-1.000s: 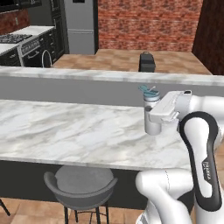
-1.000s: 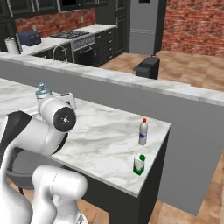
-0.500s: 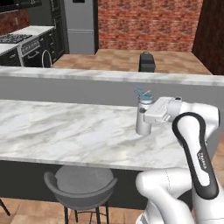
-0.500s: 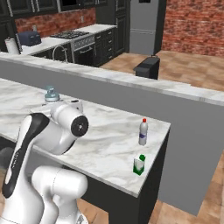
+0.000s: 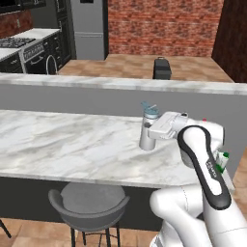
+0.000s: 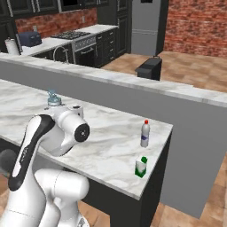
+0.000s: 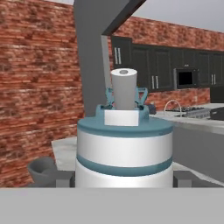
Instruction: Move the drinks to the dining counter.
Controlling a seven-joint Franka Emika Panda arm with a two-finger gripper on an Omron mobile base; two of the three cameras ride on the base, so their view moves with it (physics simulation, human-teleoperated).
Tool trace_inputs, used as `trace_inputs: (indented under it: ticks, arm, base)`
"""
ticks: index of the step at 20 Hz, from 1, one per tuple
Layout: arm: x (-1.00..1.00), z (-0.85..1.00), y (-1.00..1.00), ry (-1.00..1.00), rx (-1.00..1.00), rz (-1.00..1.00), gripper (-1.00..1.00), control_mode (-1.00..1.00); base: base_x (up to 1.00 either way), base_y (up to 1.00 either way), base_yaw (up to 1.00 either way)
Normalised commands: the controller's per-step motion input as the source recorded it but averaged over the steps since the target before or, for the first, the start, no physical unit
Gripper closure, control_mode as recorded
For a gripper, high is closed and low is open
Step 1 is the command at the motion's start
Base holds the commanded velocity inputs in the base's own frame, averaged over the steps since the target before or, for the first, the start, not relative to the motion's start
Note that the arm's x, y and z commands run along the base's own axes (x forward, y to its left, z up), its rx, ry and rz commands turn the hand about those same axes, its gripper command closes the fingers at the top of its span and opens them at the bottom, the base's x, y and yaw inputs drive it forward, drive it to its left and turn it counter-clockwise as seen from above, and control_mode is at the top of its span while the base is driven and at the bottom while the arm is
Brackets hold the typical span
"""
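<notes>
The dining counter (image 5: pixel 62 144) is a long white marble slab with grey veins, and two of the three drinks stand on it. Behind it, on the far side, runs a higher grey ledge (image 5: pixel 96 87). One grey round stool (image 5: pixel 87 205) stands under the near edge of the counter.

The largest drink is the grey metal bottle (image 5: pixel 147 132) with a light-blue cap. It is in the air above the marble, left of the two others and well apart from them. The gripper (image 7: pixel 124 177) holds it: the hand view shows the bottle body very close between the two dark finger tips, which sit at its left and right sides, so the claw is closed around this bottle. What is inside the bottle I cannot tell, because the metal hides it.

The slim clear bottle (image 6: pixel 145 133) with a red cap and a purple label stands upright near the right end of the counter. The green-and-white carton (image 6: pixel 141 167) is the smallest. It stands near the clear bottle, closer to the near right corner of the slab, not touching it.

I count one metal bottle, one clear bottle, one carton.
</notes>
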Motion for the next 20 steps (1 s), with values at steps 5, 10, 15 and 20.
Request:
trace_inputs:
  ticks: [5, 10, 15, 20]
  arm:
    - [0.19, -0.01, 0.37, 0.00, -0.11, -0.05, 1.00, -1.00]
    - [0.23, -0.15, 0.21, 0.00, -0.06, -0.03, 1.00, -1.00]
    - [0.12, -0.28, 0.00, -0.01, 0.00, 0.00, 1.00, -1.00]
    - [0.08, -0.33, 0.00, -0.01, 0.00, 0.00, 1.00, -1.00]
  base:
    - [0.00, 0.00, 0.00]
    - [0.00, 0.00, 0.00]
    - [0.00, 0.00, 0.00]
    - [0.00, 0.00, 0.00]
